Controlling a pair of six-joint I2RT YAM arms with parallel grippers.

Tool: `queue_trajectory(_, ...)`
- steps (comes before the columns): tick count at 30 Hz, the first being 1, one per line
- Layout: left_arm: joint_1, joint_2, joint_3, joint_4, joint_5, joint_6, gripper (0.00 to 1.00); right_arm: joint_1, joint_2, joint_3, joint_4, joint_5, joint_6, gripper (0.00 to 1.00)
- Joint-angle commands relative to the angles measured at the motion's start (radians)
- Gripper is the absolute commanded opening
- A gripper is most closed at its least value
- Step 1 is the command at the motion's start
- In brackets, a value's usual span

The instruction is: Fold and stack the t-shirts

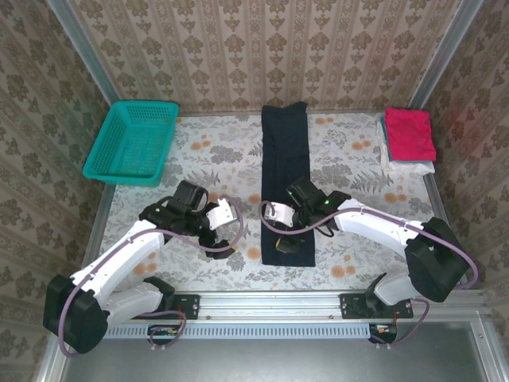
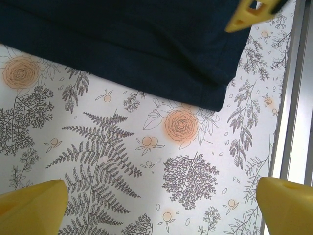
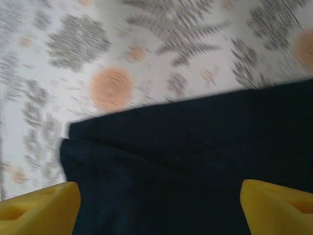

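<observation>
Left gripper (image 1: 225, 232): near the front rail, over bare floral tablecloth (image 1: 199, 159) just left of the dark shirt. In the left wrist view only its yellow fingertips (image 2: 32, 205) show, cut off at the bottom corners. Jaws spread wide, holding nothing.
Right gripper (image 1: 277, 213): above the near part of the dark shirt. The right wrist view is blurred, and its yellow fingertips (image 3: 39, 208) are cropped at the bottom corners. Jaws wide apart with nothing clamped; whether they touch the cloth cannot be told.
Navy t-shirt (image 1: 285, 159): a long narrow strip down the table's middle, from the back edge towards the front. Its near end is partly covered by the right arm. The left wrist view shows a layered corner (image 2: 122, 44).
Yellow piece (image 2: 249, 14): cut by the top edge, over the navy cloth.
Teal mesh basket (image 1: 135, 103): far left corner.
Pink t-shirt (image 1: 409, 134): folded, far right corner, on top of the white t-shirt (image 1: 394, 163), which is mostly hidden beneath it.
</observation>
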Motion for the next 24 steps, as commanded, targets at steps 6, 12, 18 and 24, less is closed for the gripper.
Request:
queue_trajectory(6,0.007,-0.007,-0.014,0.0,0.032,0.03,1.0,-0.017,0.194,0.04,0.044,0.225,0.019,0.77)
queue_trajectory(12,0.004,-0.045,-0.035,0.01,0.016,0.03,1.0,0.01,0.258,0.086,0.073,0.22,-0.007,0.75)
queue_trajectory(18,0.001,-0.063,-0.048,0.021,0.007,0.031,1.0,0.032,0.267,0.132,0.043,0.214,-0.039,0.77)
queue_trajectory(24,-0.001,-0.066,-0.049,0.029,0.007,0.033,1.0,0.033,0.337,0.201,0.014,0.121,-0.091,0.78)
